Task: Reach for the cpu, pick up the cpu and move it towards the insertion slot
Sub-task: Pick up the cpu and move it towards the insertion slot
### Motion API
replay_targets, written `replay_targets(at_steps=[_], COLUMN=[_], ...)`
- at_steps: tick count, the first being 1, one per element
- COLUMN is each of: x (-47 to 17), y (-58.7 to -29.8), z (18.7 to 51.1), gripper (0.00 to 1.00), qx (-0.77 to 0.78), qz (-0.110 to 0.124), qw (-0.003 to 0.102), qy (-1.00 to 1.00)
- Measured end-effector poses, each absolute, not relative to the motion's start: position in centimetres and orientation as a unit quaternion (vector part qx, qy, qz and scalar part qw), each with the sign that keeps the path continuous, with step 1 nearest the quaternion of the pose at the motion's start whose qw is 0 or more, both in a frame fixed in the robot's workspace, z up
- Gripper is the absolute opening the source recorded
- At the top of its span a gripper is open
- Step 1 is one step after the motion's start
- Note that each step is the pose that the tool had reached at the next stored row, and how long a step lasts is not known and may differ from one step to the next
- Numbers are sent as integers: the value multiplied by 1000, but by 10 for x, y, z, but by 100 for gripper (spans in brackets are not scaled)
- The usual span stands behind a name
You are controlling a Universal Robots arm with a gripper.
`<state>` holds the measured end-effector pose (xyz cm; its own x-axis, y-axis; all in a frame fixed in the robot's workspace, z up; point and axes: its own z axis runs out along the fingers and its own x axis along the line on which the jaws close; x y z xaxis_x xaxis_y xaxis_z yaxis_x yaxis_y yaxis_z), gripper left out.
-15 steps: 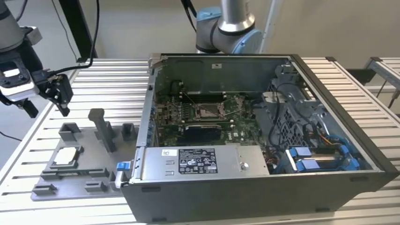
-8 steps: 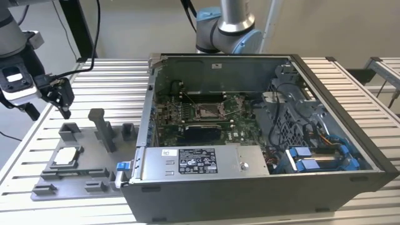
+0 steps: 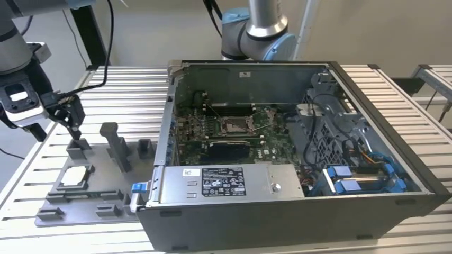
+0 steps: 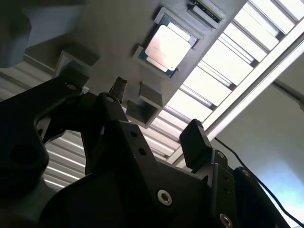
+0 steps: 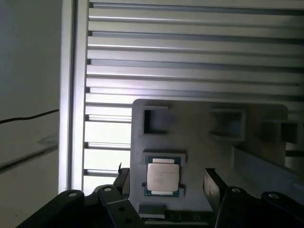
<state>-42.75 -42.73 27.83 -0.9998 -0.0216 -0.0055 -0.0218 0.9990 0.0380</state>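
Tool [image 3: 73,126], black and two-fingered, spread wide and holding nothing, poised over grey plastic fixture plate [image 3: 99,186] on slatted aluminium desk [image 3: 127,90], at the exterior view's left. Small flat square cpu with silvery-white top [image 3: 75,176] lying in a recess of that fixture, untouched. Same cpu [image 5: 163,176] framed between dark fingertips [image 5: 212,184] in the first wrist view. Shiny metal-framed insertion slot [image 3: 236,125] well apart, near the exterior view's centre, on green motherboard [image 3: 274,144] inside open dark computer case [image 3: 282,222].
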Motion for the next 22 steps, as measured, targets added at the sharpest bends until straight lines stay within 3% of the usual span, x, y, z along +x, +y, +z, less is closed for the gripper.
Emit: replay_targets(at_steps=[22], x=[-429], y=[-445], z=[250], gripper=[100], qx=[-11], qz=[20], qw=[3], qy=[1000])
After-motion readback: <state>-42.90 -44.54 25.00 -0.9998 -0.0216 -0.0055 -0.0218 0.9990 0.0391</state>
